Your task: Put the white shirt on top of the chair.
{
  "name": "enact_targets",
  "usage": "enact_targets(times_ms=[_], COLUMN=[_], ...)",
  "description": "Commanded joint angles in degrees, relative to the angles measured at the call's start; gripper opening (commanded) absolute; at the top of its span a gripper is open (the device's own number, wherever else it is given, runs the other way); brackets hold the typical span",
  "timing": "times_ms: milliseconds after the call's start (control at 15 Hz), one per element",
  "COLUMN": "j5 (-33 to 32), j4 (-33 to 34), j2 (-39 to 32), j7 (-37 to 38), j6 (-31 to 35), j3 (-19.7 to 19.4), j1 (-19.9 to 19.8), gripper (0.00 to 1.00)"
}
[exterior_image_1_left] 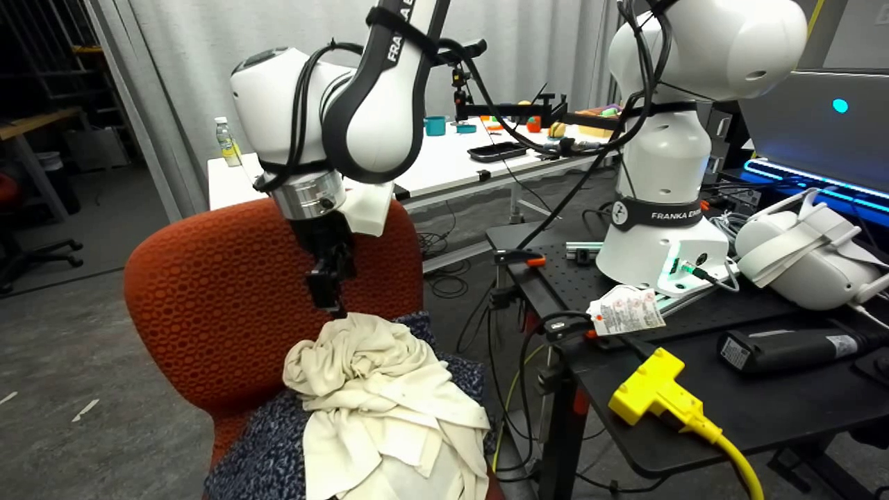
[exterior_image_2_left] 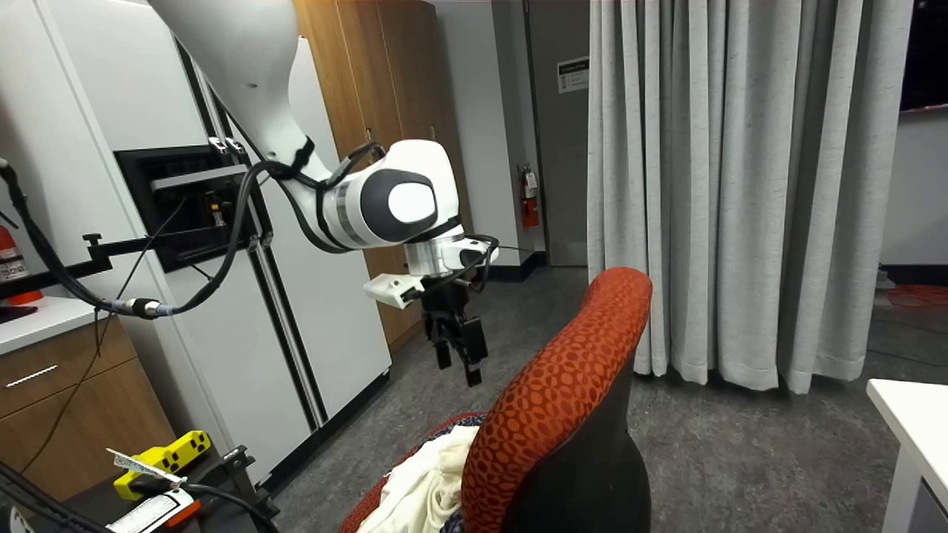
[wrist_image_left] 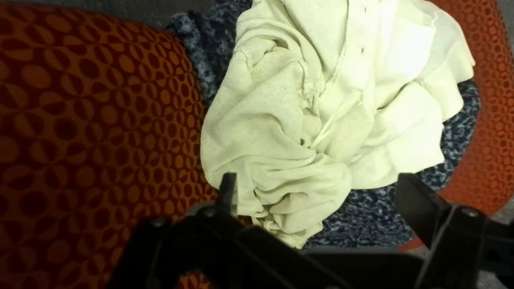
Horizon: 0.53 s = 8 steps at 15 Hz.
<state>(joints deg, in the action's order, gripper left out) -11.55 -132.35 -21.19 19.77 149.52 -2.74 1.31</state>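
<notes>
Cream-white, the shirt (exterior_image_1_left: pixel 389 410) should handle light, soft and limp, best pinched at its bunched folds (wrist_image_left: pixel 297 172) near the backrest (exterior_image_1_left: pixel 208 298), below the hand (wrist_image_left: pixel 317 180), spread wide and empty, and lies heaped on dark speckled cloth (exterior_image_1_left: pixel 257 444) over the orange chair (exterior_image_2_left: pixel 555 392), a grey curtain (exterior_image_2_left: pixel 726 192) beyond.

In an exterior view, the chair (exterior_image_1_left: pixel 201 298) is seen near, from in front and above, with the table (exterior_image_1_left: pixel 444 165) beyond it. In an exterior view, the camera faces the fridge (exterior_image_2_left: pixel 337 311) and curtain (exterior_image_2_left: pixel 726 185) from near the chair's rear and side. The wrist view looks down from close above the chair, onto the shirt (wrist_image_left: pixel 281 120), which both exterior views share.
</notes>
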Motion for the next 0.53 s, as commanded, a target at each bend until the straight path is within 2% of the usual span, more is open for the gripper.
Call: enact_targets(times_ms=[0,467], j5=[-0.2,0.5], j4=[5.7,11.8], j2=[-7.9,-17.5], j7=[0.3,-0.4], j6=[0.8,0.6], j3=[-2.8,-5.0], j1=[2.3,4.1], gripper=[1.00,1.00])
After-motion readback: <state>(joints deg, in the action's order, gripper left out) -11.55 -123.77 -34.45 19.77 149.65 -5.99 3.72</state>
